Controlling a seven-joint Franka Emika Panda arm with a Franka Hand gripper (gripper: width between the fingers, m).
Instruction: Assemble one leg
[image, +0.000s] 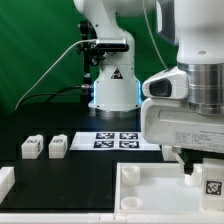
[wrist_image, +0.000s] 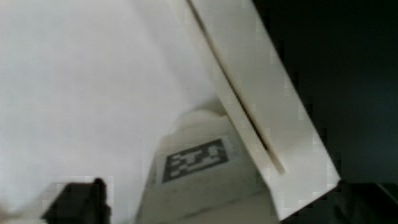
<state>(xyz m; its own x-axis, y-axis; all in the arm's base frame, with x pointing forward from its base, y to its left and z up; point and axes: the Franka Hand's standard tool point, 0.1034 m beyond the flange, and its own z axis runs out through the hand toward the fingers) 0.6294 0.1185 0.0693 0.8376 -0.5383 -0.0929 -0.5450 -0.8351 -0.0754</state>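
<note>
My gripper (image: 203, 172) hangs at the exterior view's right, over the right part of the large white tray-like piece (image: 140, 178). It is open around a leg (image: 212, 186), a small white block whose square tag faces the camera. In the wrist view the leg (wrist_image: 199, 160) runs down between my dark fingers (wrist_image: 75, 200) of the gripper (wrist_image: 222, 203), next to the tray's raised white wall (wrist_image: 267, 110). Two more legs (image: 31, 147) (image: 57, 146) stand side by side on the black table at the exterior view's left.
The marker board (image: 118, 140) lies flat in front of the robot's base (image: 112, 85). Another white part (image: 5, 181) shows at the lower left edge of the exterior view.
</note>
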